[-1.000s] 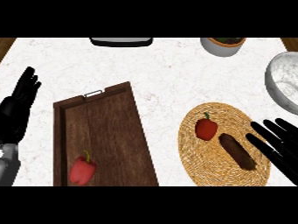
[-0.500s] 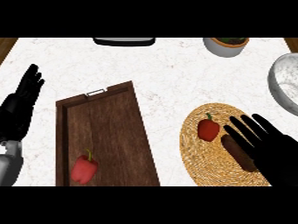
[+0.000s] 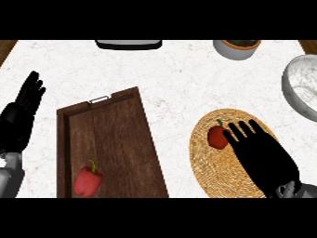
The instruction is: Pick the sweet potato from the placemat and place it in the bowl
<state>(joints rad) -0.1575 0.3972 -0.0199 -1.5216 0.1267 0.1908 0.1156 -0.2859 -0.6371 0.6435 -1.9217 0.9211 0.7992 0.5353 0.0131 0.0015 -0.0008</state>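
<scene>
While no writing shows, the right hand (image 3: 264,155) lies flat, fingers straight, over the placemat (image 3: 212,167).

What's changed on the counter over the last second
The right hand has slid left over the placemat and now covers the sweet potato, fingers straight, beside the red pepper there. Nothing is lifted. The left hand, tray and bowl are unchanged.

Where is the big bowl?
In the head view, the bowl sits at the counter's far right edge, beyond the round woven placemat where the right hand is.
</scene>
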